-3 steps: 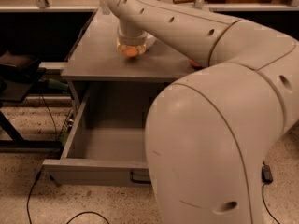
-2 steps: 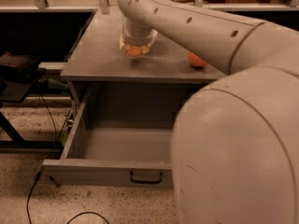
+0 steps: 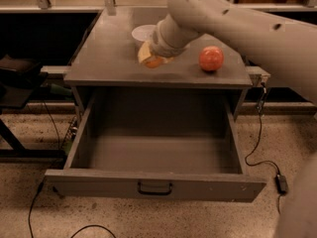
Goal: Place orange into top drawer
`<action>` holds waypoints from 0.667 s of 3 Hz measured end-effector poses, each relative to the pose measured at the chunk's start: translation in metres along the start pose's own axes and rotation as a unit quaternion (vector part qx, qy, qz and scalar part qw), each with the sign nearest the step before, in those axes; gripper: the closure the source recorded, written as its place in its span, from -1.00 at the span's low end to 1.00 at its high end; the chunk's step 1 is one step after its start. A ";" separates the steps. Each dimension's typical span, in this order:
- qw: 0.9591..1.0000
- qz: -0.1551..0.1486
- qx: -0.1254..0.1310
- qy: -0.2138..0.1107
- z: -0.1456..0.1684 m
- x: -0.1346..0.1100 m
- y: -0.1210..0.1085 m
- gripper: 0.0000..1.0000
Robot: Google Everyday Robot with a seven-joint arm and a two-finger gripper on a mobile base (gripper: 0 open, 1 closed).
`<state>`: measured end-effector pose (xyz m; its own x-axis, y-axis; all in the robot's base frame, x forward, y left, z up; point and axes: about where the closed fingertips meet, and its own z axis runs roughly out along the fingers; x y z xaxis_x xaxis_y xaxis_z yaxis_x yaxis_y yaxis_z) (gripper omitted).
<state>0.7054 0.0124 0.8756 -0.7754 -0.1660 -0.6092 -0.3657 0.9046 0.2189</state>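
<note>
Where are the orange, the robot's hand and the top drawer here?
orange (image 3: 155, 63), camera view, visible lower side beneath the hand.
hand (image 3: 150, 58), camera view, tip gripping the orange, above the cabinet top (image 3: 106, 58).
top drawer (image 3: 109, 182), camera view, front panel left of handle (image 3: 155, 188).

Cabinet top (image 3: 109, 58) bears bowl (image 3: 142, 32), red fruit (image 3: 211, 58); claw (image 3: 151, 57) above grips orange (image 3: 154, 62).

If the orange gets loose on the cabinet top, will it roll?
Likely rolls: the orange is round and smooth, the cabinet top flat and lipless. Looks firm, probably not fragile. The gripper sits over it, by the white bowl.
</note>
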 end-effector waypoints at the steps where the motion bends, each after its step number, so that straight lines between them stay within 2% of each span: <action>1: 0.999 -0.018 -0.029 0.025 -0.026 0.029 -0.011 1.00; 2: 0.996 -0.014 -0.039 0.076 -0.046 0.067 -0.025 1.00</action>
<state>0.6387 -0.0393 0.8640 -0.8307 -0.2536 -0.4956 -0.4228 0.8666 0.2652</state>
